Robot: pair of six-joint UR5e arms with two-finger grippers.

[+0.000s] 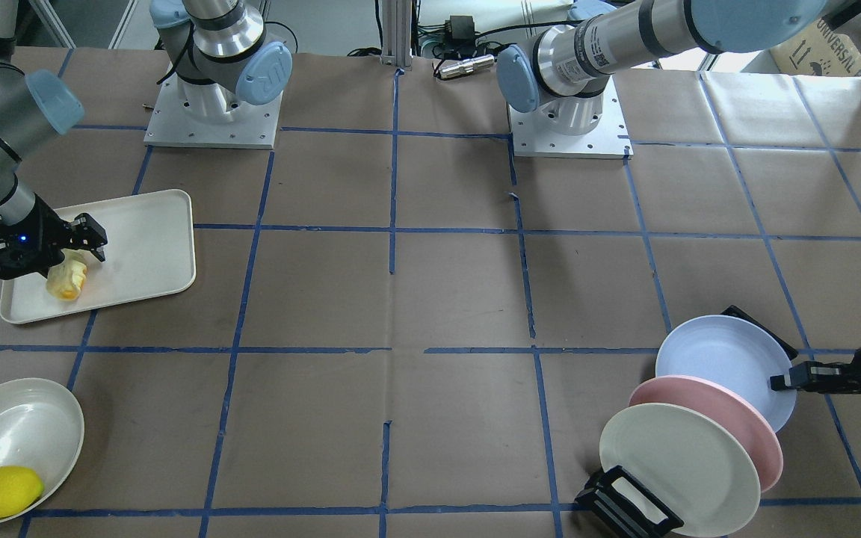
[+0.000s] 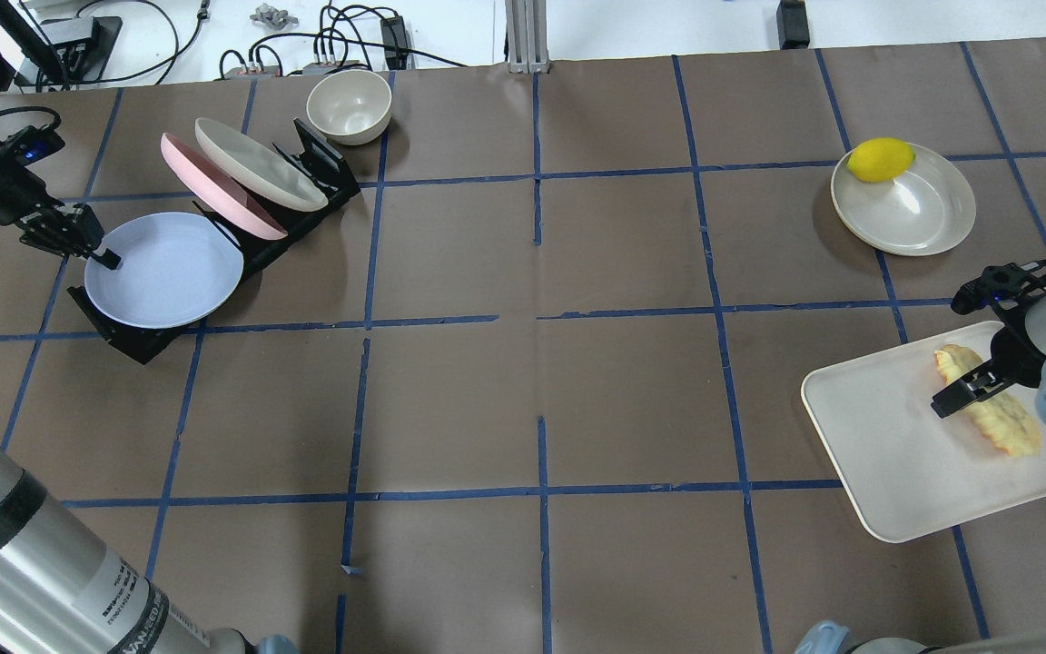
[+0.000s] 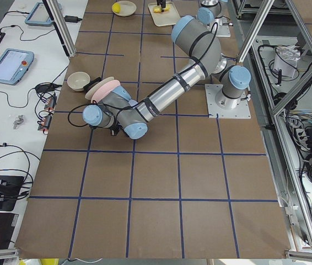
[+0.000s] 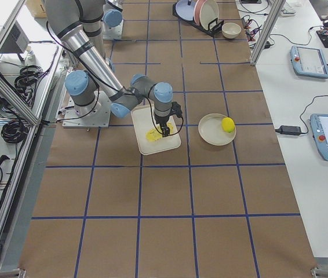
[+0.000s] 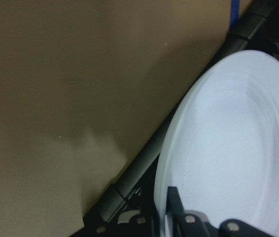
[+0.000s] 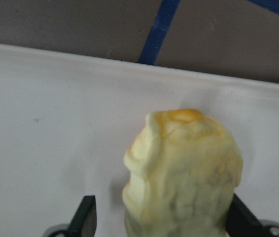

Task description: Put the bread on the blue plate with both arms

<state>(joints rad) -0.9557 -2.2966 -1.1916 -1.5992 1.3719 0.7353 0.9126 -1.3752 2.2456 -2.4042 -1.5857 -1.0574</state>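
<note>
The bread (image 2: 1000,418) lies on a cream tray (image 2: 895,454) at the right; it also shows in the front view (image 1: 66,278) and close up in the right wrist view (image 6: 184,173). My right gripper (image 2: 972,395) is open and straddles the loaf, one finger against it and one a little apart. The blue plate (image 2: 169,272) leans at the near end of a black rack on the left. My left gripper (image 2: 108,261) is shut on its rim; the left wrist view shows a finger (image 5: 171,197) on the plate's inner face (image 5: 228,148).
A pink plate (image 2: 214,182) and a cream plate (image 2: 255,163) stand in the same rack (image 2: 305,173), with a small bowl (image 2: 349,104) behind. A lemon (image 2: 881,159) lies in a cream dish (image 2: 922,213) beyond the tray.
</note>
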